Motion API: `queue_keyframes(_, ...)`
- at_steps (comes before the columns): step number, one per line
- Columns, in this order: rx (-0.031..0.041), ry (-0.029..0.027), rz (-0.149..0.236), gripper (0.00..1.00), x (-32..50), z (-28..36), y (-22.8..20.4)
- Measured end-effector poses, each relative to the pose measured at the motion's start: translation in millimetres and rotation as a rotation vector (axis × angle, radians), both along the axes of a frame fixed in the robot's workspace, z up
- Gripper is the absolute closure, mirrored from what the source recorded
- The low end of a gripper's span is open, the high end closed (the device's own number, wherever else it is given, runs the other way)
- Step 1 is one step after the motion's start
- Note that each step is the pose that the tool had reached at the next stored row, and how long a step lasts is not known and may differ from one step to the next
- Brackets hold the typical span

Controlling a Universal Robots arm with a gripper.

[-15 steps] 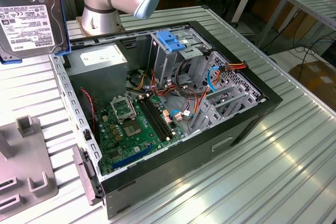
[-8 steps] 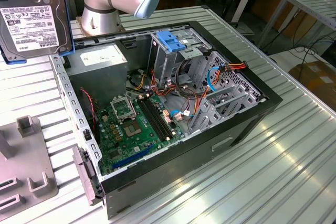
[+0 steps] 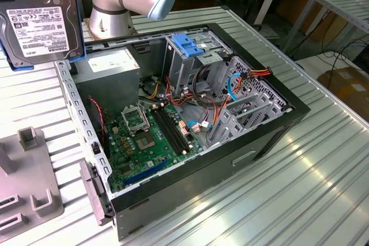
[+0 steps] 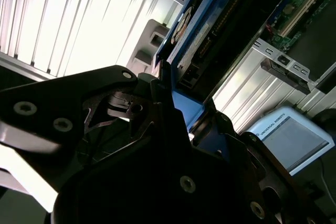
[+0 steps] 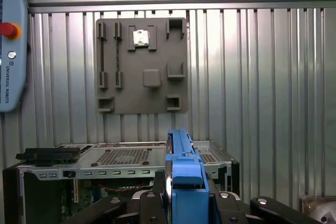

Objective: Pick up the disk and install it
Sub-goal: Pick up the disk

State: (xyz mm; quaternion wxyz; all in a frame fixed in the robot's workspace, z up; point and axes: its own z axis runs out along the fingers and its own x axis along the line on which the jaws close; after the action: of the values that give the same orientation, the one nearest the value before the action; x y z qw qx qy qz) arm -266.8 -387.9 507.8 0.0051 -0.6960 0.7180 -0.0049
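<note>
While aloft in pincer (image 5: 186, 199), disk (image 3: 39, 18) apart from blue-topped cage (image 3: 185, 59).

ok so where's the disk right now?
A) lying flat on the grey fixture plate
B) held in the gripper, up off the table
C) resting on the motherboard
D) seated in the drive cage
B: the disk hangs above the table at the exterior view's left, and in the first wrist view its blue-framed edge sits clamped in the gripper.

Both wrist views (close-up) share the disk (image 4: 202, 35) (image 5: 184, 174).
</note>
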Motion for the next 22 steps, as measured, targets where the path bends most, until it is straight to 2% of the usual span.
queue_keyframes(8, 0.0, 0.0, 0.0, 0.63, 6.5, -0.5, -2.4)
queue_keyframes(15, 0.0, 0.0, -0.002, 0.63, 12.9, -1.5, -7.3)
queue_keyframes(22, -0.0003, 0.0, -0.003, 0.63, 28.0, -2.9, -10.1)
